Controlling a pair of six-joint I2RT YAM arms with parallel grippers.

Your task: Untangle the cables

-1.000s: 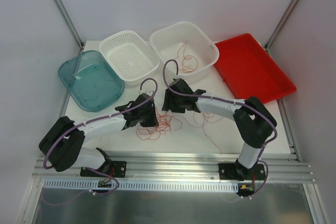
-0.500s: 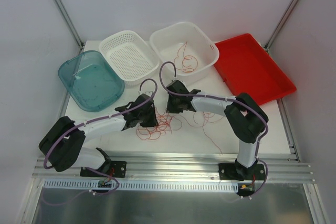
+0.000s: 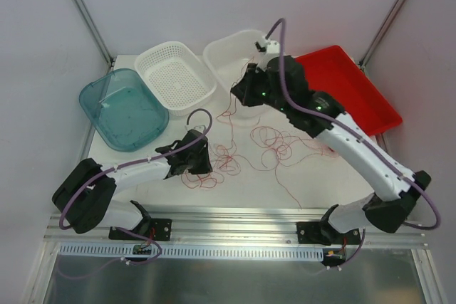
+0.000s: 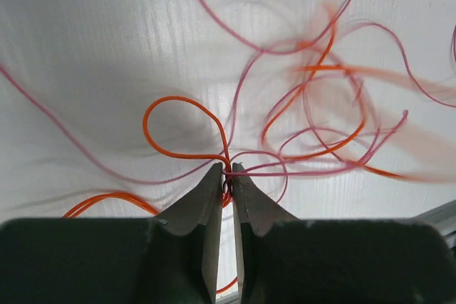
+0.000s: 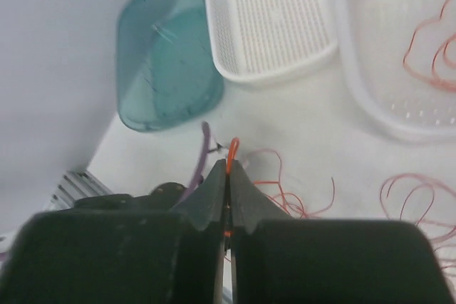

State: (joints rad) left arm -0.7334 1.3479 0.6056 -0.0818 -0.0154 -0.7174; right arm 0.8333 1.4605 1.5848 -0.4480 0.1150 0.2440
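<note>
At the lower centre of the overhead view the left pincer (image 3: 202, 159) sits low on the worktop (image 3: 320, 183). It is shut on a crossing of the cables (image 3: 231, 156), whose loops spread right across the middle of the frame. Further up, the right pincer (image 3: 244, 92) hangs high in front of the white tub (image 3: 221, 51). It is clamped on one orange strand that appears to run down toward the tangle.

The step looks like drawing one strand free while the other arm anchors the knot. To do it well, pull slowly along the strand's own line, away from the anchor, and watch the loops. If they cinch, slacken and regrip nearer the crossing. The anchor should pinch few strands, or the pulled one cannot slide.

Only the left wrist view shows the anchor grip: tips meeting where an orange loop and pinkish strands cross, some of them blurred. The right wrist view shows orange wire emerging between shut tips. It also shows a loose strand lying in the tub at upper right, where the arm covers much of the tub overhead. Only the overhead view shows how the arms stand apart.
</note>
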